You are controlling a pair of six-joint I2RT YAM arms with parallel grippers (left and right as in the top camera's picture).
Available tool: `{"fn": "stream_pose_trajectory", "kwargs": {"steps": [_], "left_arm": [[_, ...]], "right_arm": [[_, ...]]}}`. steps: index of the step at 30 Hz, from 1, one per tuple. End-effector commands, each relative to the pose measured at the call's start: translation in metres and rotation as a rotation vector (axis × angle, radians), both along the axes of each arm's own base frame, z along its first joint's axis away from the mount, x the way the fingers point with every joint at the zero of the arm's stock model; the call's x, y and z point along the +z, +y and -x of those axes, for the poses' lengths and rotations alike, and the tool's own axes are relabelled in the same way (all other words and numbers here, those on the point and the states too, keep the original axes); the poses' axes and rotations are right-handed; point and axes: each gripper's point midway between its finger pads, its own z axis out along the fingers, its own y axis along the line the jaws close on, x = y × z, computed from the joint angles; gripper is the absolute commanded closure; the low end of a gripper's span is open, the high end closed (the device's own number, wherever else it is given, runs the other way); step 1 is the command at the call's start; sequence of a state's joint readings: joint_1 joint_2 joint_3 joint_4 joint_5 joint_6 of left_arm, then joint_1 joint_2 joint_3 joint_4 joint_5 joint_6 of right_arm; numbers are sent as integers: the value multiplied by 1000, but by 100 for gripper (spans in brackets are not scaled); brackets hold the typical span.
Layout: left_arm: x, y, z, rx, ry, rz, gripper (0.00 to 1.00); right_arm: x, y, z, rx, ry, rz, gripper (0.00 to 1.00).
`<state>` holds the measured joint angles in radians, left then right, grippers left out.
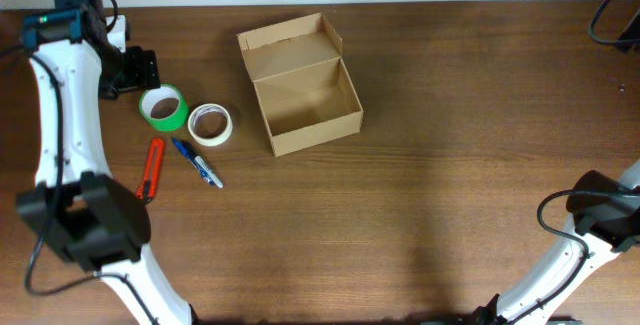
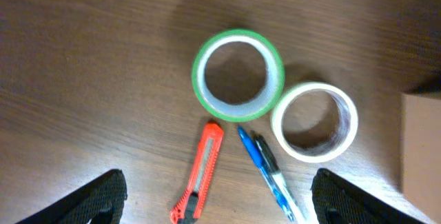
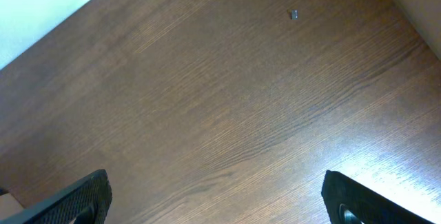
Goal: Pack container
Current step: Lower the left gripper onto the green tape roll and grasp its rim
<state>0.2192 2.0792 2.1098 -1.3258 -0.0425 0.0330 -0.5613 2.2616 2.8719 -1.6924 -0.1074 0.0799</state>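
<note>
— Where's the container?
— Open, centre of the surface, beside the white roll. Your left gripper hangs wide near the green roll; descend off-centre and you knock it away.

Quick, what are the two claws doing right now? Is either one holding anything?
Left claw: open, holding nothing.
Right claw: open, holding nothing.

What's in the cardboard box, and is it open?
Nothing; it is open. The container has its lid flap folded back, and the overhead view shows a bare cardboard floor.
</note>
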Motion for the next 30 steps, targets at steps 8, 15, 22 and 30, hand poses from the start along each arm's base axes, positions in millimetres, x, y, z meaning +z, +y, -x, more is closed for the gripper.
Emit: {"fn": "stream_pose_trajectory", "kwargs": {"steps": [8, 15, 22, 30], "left_arm": [[-62, 30, -15, 69, 143, 6, 14], [-82, 47, -11, 102, 180, 18, 16], [-110, 45, -15, 97, 216, 35, 19], [-144, 46, -17, 97, 261, 45, 33]], "right_arm": [[5, 5, 0, 1, -15, -10, 1], [5, 5, 0, 1, -15, -10, 1], [5, 5, 0, 1, -15, -10, 1], [5, 5, 0, 1, -15, -10, 1]]}}
